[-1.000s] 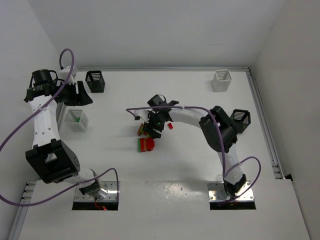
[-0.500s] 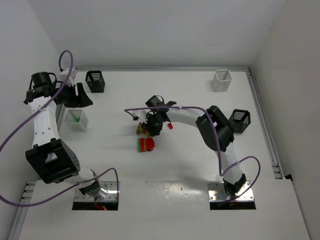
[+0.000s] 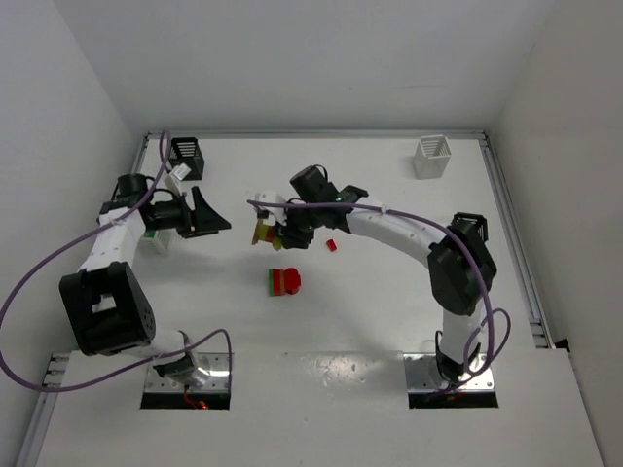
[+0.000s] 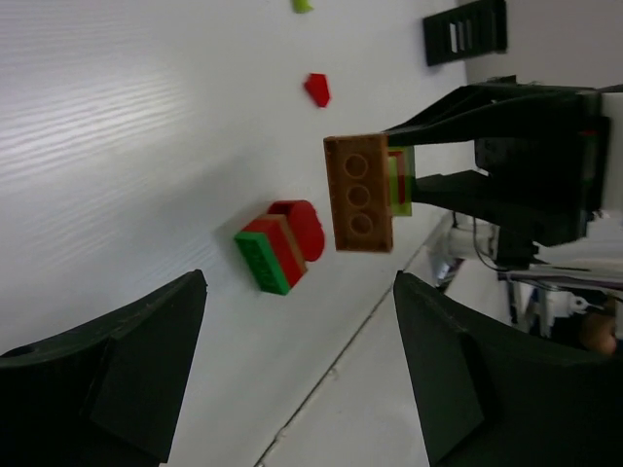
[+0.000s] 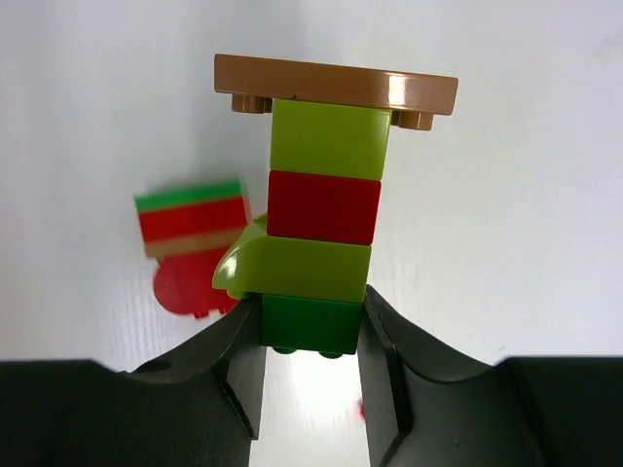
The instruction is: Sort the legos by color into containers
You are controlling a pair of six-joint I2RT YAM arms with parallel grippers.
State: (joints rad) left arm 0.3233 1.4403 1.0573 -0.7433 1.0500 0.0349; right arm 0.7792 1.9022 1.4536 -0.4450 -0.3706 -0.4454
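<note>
Top external: right end effector (image 3: 277, 232) has lifted multicolour stack (image 3: 262, 232) off table (image 3: 370, 321) and carried it left. Left end effector (image 3: 214, 214) swung in, faces it, near but apart. Likely pull-apart of colours next.
Left wrist: left jaws wide, empty; tan plate on stack end faces them. Second stack (image 4: 277, 243) and red piece (image 4: 316, 89) on table beyond, not in way.
Right wrist: right end effector clamped on green base brick; stack in air, unsorted.
</note>
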